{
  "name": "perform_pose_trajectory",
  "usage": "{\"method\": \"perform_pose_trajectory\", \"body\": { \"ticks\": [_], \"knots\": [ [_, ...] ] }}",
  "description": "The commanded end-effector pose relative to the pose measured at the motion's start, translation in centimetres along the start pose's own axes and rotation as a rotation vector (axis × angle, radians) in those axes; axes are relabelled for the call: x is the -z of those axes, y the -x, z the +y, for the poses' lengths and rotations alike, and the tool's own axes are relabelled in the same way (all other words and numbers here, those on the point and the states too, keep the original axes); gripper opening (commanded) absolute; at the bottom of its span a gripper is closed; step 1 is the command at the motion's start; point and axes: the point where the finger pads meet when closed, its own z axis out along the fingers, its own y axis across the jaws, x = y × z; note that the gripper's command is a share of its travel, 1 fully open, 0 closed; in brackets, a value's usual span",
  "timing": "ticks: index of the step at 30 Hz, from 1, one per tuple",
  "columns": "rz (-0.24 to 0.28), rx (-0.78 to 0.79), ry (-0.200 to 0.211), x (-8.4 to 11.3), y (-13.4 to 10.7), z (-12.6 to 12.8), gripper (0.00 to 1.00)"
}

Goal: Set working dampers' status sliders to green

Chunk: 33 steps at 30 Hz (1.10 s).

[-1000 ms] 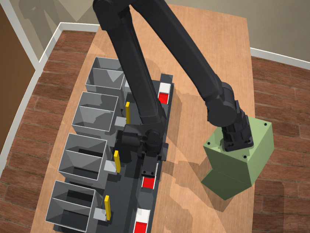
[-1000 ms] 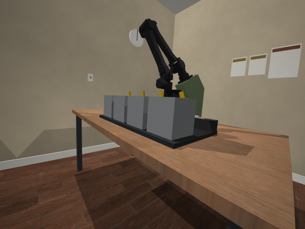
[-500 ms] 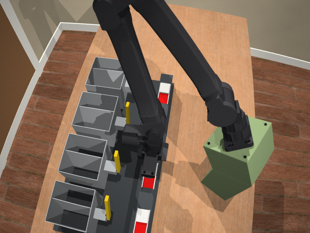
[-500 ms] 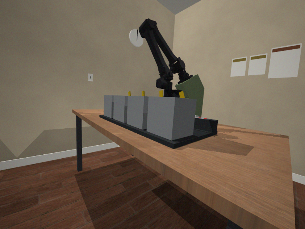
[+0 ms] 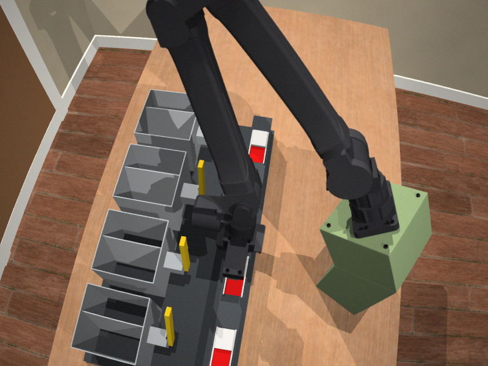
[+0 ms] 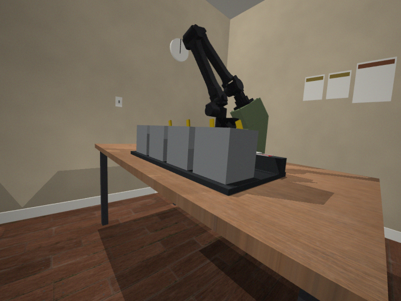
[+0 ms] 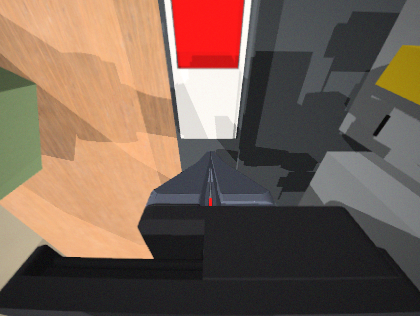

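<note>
- Gripper [image 7: 210,172]: fingers pressed together, gripping nothing; the tips meet just short of the white cover [image 7: 207,107] of the slider ahead at 12 o'clock. Whether they touch it cannot be told. From the top view the wrist body hides the fingers and this cover.
- Third slider [image 5: 233,286]: red window showing past the cover; its arm-side end is lost under the wrist.
- Fourth slider [image 5: 222,346]: white cover and red window, cut off by the bottom frame edge.
- Yellow levers [image 5: 184,253]: three seen from above; the one belonging to the far damper is behind the forearm.
- Dampers [image 5: 130,246]: four grey open boxes in a row at 9 o'clock of the sliders, each behind its own slider. Nearest one clipped by the frame. Blade condition cannot be judged.
- Second slider: wholly hidden beneath the arm.
- First slider [image 5: 258,146]: white cover, red showing.
- Black tray [image 6: 207,183]: the damper boxes mask the sliders in the exterior view.
- Green pedestal [image 5: 394,244]: at 3 o'clock, carrying the arm base.
</note>
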Motion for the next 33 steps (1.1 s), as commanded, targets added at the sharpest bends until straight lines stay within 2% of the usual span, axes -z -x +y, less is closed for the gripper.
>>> {"method": "perform_pose_trajectory", "body": {
  "ticks": [1,33],
  "knots": [
    [-0.004,0.001,0.005,-0.3,0.4,0.2,0.00],
    [-0.003,0.006,0.019,0.0,0.2,1.5,0.00]
  ]
}}
